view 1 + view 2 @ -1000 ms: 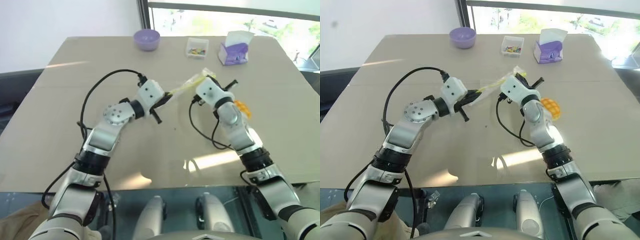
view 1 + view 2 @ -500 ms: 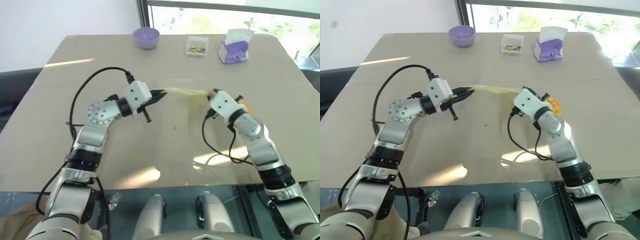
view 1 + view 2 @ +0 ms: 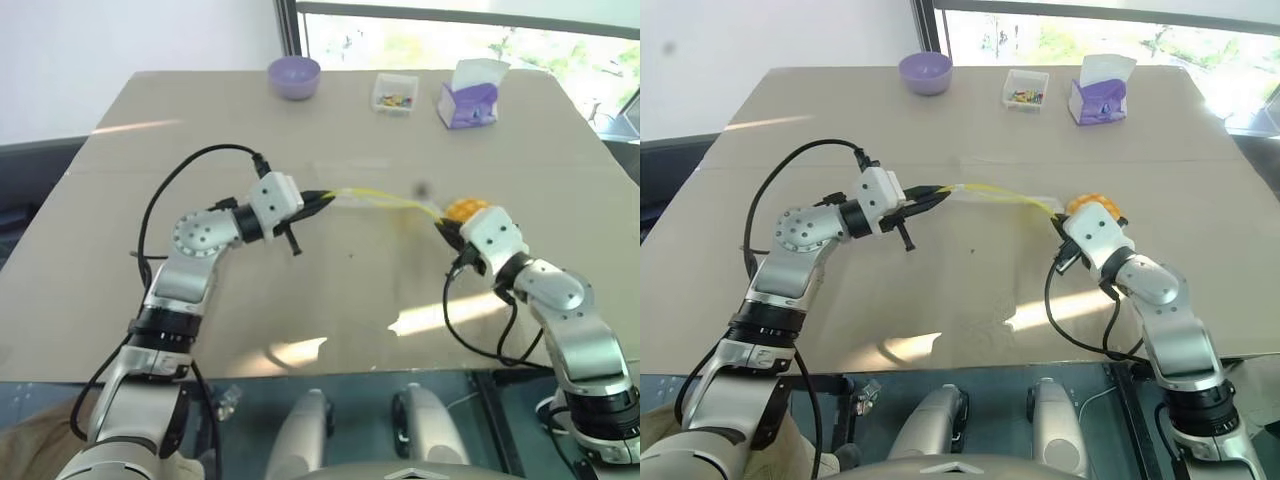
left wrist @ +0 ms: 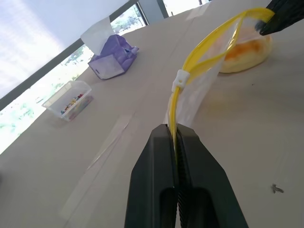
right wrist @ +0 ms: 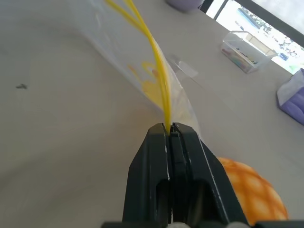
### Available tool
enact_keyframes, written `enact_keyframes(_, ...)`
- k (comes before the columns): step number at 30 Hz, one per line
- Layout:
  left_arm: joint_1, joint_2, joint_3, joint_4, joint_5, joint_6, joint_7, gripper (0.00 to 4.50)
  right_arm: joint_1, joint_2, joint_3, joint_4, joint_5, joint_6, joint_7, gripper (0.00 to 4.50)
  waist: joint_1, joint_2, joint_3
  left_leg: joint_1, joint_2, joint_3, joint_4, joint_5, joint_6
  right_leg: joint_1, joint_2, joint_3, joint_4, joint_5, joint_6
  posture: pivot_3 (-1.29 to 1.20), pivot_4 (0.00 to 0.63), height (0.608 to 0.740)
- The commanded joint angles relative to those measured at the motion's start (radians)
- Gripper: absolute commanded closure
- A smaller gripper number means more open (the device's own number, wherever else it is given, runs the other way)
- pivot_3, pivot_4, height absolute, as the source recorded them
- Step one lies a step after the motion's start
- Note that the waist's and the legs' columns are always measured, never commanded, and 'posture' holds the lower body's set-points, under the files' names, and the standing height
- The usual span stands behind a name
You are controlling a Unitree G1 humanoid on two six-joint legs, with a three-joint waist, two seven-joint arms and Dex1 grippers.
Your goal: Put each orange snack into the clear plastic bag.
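From the head views, the left pincer (image 3: pixel 930 195) was clamped on one end of the clear plastic bag (image 3: pixel 995 196), and the right pincer (image 3: pixel 1059 222) was clamped on the other end, so the yellow zip strip stretched between them above the worktop (image 3: pixel 970 290). The orange snack (image 3: pixel 1092 203) lay on the worktop just behind the right pincer, outside the bag. A purple bowl (image 3: pixel 926 72), a small clear box (image 3: pixel 1025 89) and a purple tissue box (image 3: pixel 1100 95) stood at the far edge.

In the left wrist view, the fingers (image 4: pixel 159 164) were pressed together on the zip strip, the snack lying beyond the bag.

In the right wrist view, the fingers (image 5: pixel 190 152) pinched the strip, the snack close beside them.
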Motion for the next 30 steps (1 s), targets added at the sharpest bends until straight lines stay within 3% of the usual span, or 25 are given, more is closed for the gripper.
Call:
enact_keyframes(1,-0.004,-0.004,0.015,-0.046,0.0,-0.002,0.004,4.5,0.0,-0.028,-0.039,-0.044,0.026,0.003,0.003,4.49,0.003,0.0,0.0,0.0,0.0,0.0,0.0,0.0,0.0,0.0,0.0,0.0,0.0,0.0,0.0,0.0,0.15,0.666)
enact_keyframes(3,-0.003,-0.006,0.015,-0.045,0.002,-0.003,0.003,4.5,-0.002,-0.048,-0.037,-0.025,0.016,-0.007,-0.001,4.49,0.007,0.0,0.0,0.0,0.0,0.0,0.0,0.0,0.0,0.0,0.0,0.0,0.0,0.0,0.0,0.0,0.15,0.666)
enact_keyframes(6,-0.002,-0.003,0.017,-0.039,0.009,-0.007,0.005,4.5,0.0,-0.087,-0.021,0.059,-0.055,-0.08,-0.036,3.69,0.009,0.0,0.0,0.0,0.0,0.001,0.0,0.0,0.0,0.0,0.0,0.0,0.0,0.0,0.0,0.0,0.15,0.666)
enact_keyframes(8,-0.002,-0.001,0.02,-0.037,0.014,-0.006,0.007,4.5,0.004,-0.096,-0.014,0.092,-0.077,-0.114,-0.052,2.63,0.01,0.0,0.0,0.0,0.0,0.001,0.0,0.0,0.0,0.0,0.0,0.0,0.0,0.0,0.0,0.0,0.15,0.666)
enact_keyframes(10,-0.002,0.002,0.021,-0.034,0.026,-0.008,0.014,4.5,0.021,-0.117,-0.026,0.094,-0.067,-0.126,-0.028,1.92,0.009,0.0,0.0,0.0,0.0,0.001,0.0,0.0,0.0,0.0,0.0,0.0,0.0,0.0,0.0,0.0,0.15,0.666)
enact_keyframes(13,-0.003,0.004,0.021,-0.026,0.044,-0.014,0.025,4.5,0.027,-0.124,-0.096,0.057,0.025,-0.109,0.017,1.92,0.009,0.0,0.0,0.0,0.0,0.001,0.0,0.0,0.0,0.0,0.0,0.0,0.0,0.0,0.0,0.0,0.15,0.666)
enact_keyframes(18,-0.005,0.006,0.017,-0.018,0.069,-0.015,0.04,4.5,-0.044,-0.067,-0.052,-0.044,0.12,-0.021,0.02,4.42,0.006,0.0,0.0,0.001,0.001,0.002,0.0,0.0,0.001,0.0,0.0,0.002,0.0,0.0,0.0,0.0,0.15,0.666)
enact_keyframes(24,-0.013,-0.004,0.013,-0.009,0.088,-0.014,0.057,4.5,-0.157,0.033,0.101,-0.006,0.074,0.016,-0.029,4.42,0.009,0.0,0.0,0.001,0.001,0.002,0.0,0.0,0.0,0.0,0.001,0.002,0.0,0.0,0.0,0.0,0.15,0.666)
enact_keyframes(30,-0.01,-0.017,0.009,-0.023,0.099,-0.011,0.07,4.5,-0.247,0.116,0.175,0.136,0.019,-0.031,-0.078,4.42,0.009,-0.001,-0.001,0.0,0.0,0.001,0.001,0.0,0.0,0.0,0.0,0.001,0.0,0.0,0.0,0.0,0.15,0.666)
